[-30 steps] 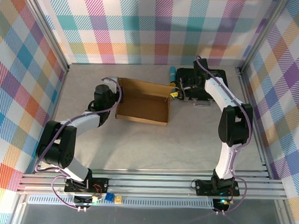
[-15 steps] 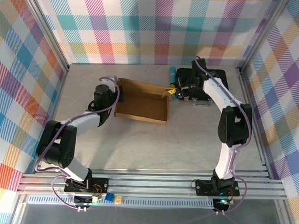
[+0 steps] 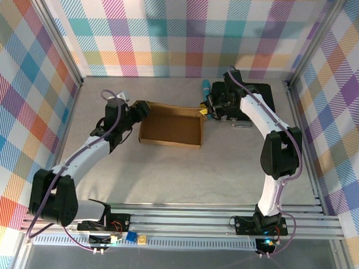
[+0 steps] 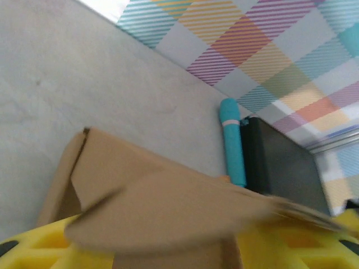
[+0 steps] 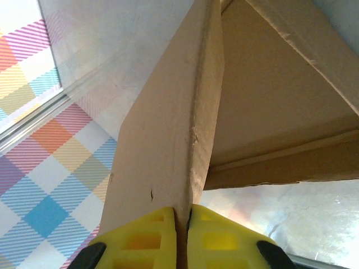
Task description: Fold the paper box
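Looking at the left of the top view, you have the left arm (image 3: 84, 152) reaching over the pale grey tabletop (image 3: 166, 175) to the left end of the plain brown corrugated cardboard paper box (image 3: 171, 127). The box lies as an open-topped tray with low walls, near the middle of the tabletop and toward its far side. In your left wrist view the yellow left fingers (image 4: 39, 244) stand apart at the bottom corners. A blurred flap of the paper box (image 4: 168, 207) crosses in front of them, and you cannot tell whether it touches either finger.

Beyond the box's right far corner a slim teal cylinder (image 3: 205, 87) lies on the tabletop. It sits just beside the left edge of a flat black rectangular case (image 3: 254, 93). Your left wrist view shows the same pair, the cylinder (image 4: 231, 140) lying along the side of the case (image 4: 280, 162).

At the box's right end the right arm (image 3: 260, 116) curves in over the black case. Its yellow right fingers (image 3: 202, 112) meet the far wall there. In your right wrist view these fingers (image 5: 143, 235) are pressed together on the edge of an upright cardboard panel (image 5: 168, 140). The box's inside opens to the right of that panel.
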`<state>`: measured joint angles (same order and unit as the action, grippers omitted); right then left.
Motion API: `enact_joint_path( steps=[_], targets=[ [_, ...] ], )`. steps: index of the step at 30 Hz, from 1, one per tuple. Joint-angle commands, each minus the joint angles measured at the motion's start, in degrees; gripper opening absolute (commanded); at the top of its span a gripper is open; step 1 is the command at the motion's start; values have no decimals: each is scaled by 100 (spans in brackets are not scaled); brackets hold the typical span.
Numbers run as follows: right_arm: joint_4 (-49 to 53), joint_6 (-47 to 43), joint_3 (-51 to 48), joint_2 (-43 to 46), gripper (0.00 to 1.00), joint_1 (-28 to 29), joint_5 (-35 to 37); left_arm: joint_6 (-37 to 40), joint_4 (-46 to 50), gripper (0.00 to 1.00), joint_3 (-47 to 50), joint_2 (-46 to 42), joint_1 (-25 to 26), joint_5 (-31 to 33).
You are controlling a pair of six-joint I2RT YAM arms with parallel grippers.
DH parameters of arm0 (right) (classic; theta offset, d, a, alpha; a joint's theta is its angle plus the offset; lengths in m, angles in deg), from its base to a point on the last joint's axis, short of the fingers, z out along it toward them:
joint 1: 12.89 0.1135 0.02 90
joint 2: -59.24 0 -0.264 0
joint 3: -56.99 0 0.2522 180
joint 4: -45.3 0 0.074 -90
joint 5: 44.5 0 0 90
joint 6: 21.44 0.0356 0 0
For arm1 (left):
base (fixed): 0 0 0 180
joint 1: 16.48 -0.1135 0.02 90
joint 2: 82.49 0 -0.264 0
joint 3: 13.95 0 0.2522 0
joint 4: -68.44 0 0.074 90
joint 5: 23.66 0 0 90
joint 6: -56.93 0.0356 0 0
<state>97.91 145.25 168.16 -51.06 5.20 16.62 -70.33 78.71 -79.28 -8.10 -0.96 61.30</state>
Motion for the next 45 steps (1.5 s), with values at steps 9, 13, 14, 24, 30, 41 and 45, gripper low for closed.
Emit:
enact_joint_path(
  steps=[9,13,14,24,30,41,45],
  targets=[
    [542,-678,405,-175,4,46,319,-1972,3443,72,-1857,-1023,-122,433],
    [536,-712,413,-220,4,43,255,-2296,4350,70,-2452,-95,-821,-350],
    [518,-717,405,-229,4,39,229,-2431,4203,70,-2393,112,-934,-618],
    [805,-1297,396,-220,6,41,221,-2830,3197,60,-2177,1257,-845,-1595],
    [918,-1870,248,-185,8,44,280,-2579,3308,52,-1746,1289,-553,-1515],
    [777,-2967,-471,-53,10,38,448,-2051,3223,39,-1149,1407,-438,-1511],
    [758,-3228,-661,-53,10,45,506,-1885,3234,37,-948,1488,-392,-1456]
  ],
)
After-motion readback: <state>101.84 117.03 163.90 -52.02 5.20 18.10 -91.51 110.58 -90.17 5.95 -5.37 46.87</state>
